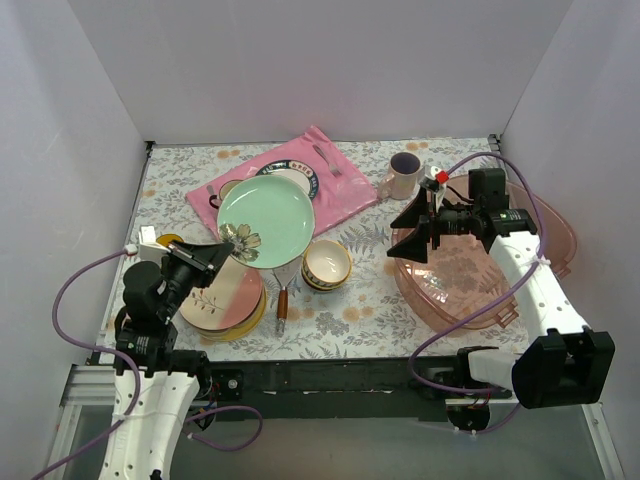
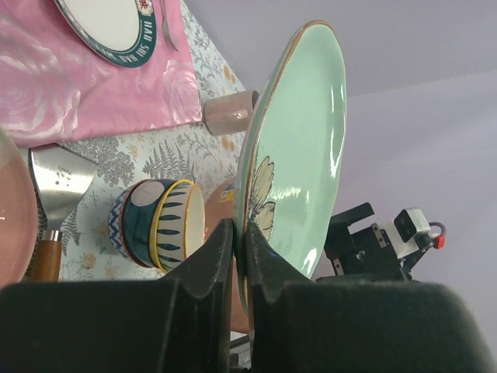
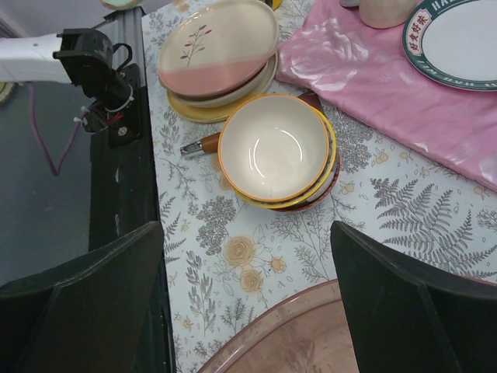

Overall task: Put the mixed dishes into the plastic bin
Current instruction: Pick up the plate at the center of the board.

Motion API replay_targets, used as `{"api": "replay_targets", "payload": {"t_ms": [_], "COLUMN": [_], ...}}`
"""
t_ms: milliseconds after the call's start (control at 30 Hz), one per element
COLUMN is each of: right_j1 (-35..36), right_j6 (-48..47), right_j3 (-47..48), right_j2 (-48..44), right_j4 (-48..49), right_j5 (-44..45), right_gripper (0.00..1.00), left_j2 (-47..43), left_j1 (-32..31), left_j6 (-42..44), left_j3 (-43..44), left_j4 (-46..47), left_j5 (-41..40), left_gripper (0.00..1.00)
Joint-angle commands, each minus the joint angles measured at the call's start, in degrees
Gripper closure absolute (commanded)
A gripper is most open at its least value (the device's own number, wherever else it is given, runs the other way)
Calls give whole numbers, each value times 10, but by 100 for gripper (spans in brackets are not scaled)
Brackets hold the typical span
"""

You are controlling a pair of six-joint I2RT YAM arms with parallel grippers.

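Note:
My left gripper (image 1: 216,256) (image 2: 239,230) is shut on the rim of the mint-green flowered plate (image 1: 266,218) (image 2: 304,140), which it holds tilted above the table. Below it lies a stack of cream and pink plates (image 1: 228,297) (image 3: 221,51). To the right of them stand stacked small bowls (image 1: 327,263) (image 2: 159,222) (image 3: 273,148). A pinkish mug (image 1: 404,175) (image 2: 230,113) stands further back. My right gripper (image 1: 412,235) (image 3: 247,233) hangs open over the left edge of the plastic bin (image 1: 440,310) (image 3: 299,342), with nothing between its fingers.
A pink mat (image 1: 340,195) (image 2: 70,93) at the back carries a white plate with a dark patterned rim (image 1: 292,178) (image 3: 458,35). A metal spatula with a wooden handle (image 1: 283,298) (image 2: 56,180) lies between the plate stack and the bowls. White walls close in three sides.

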Motion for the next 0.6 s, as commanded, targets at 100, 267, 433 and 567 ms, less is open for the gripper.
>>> {"api": "replay_targets", "payload": {"t_ms": [100, 267, 433, 567], "right_j1": [2, 4, 22, 62], "right_j6": [79, 158, 236, 305], "right_j3": [47, 41, 47, 68], "right_j2": [15, 16, 30, 50], "right_j4": [11, 60, 104, 118], "right_j5": [-48, -44, -9, 43], "right_gripper": [4, 4, 5, 5], "left_j2": [-5, 4, 17, 24], "left_j1": [1, 1, 1, 1], "left_j6": [-25, -28, -29, -34], "left_j3": [-6, -21, -34, -41], "left_j4": [118, 143, 172, 188], "left_j5": [46, 57, 71, 78], "left_gripper": [100, 100, 100, 100]}}
